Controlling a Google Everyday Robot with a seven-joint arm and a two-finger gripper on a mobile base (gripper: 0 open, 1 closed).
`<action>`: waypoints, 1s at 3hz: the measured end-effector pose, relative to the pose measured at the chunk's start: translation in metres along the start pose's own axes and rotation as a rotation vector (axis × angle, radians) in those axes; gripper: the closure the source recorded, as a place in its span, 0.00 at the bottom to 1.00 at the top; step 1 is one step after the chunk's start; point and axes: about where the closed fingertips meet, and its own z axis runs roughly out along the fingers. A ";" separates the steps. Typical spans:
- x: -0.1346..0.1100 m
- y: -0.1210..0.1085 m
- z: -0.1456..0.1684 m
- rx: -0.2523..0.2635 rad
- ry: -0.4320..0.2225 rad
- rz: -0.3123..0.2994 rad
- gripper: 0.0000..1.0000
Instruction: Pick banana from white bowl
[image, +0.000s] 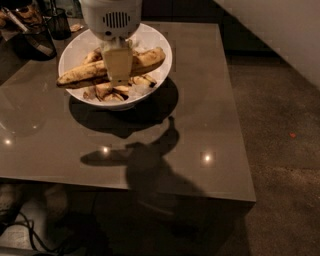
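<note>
Held above bowl (160, 50): banana (82, 74), yellow with brown speckles, over shorter, darker pieces (112, 93).
Long axis of banana: runs almost the whole width of the bowl, with the left end near the left rim and the right end a little farther back near the right rim. It lies roughly crosswise to the view.
Place of gripper (118, 75): closed on the middle of the banana. Its cream tip hides that stretch, and a length of banana shows on either side.
Direction to banana: none, it is between the fingers, with no sideways offset that I can see.
Contact: the tip touches the peel.
State of gripper: shut on the banana and already holding.
Nearer arm: only one, and it is already above the bowl.
What the move turns on: in my judgement, a grasp across the short axis at mid-length, so the banana lifts level and not by one end.
Table (210, 100): dark, smooth and reflective, with the bowl at the far left part and its shadow just beside it.
Other things: dark mesh cups (37, 36) at the far left edge, near the bowl but apart from it.
Room: dim, with a speckled floor (280, 130) to the right and cables (22, 227) under the near-left corner.
</note>
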 end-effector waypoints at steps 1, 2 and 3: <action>-0.004 0.035 0.002 -0.068 -0.011 0.013 1.00; -0.009 0.066 -0.001 -0.111 -0.019 0.015 1.00; -0.013 0.060 -0.004 -0.083 -0.037 0.014 1.00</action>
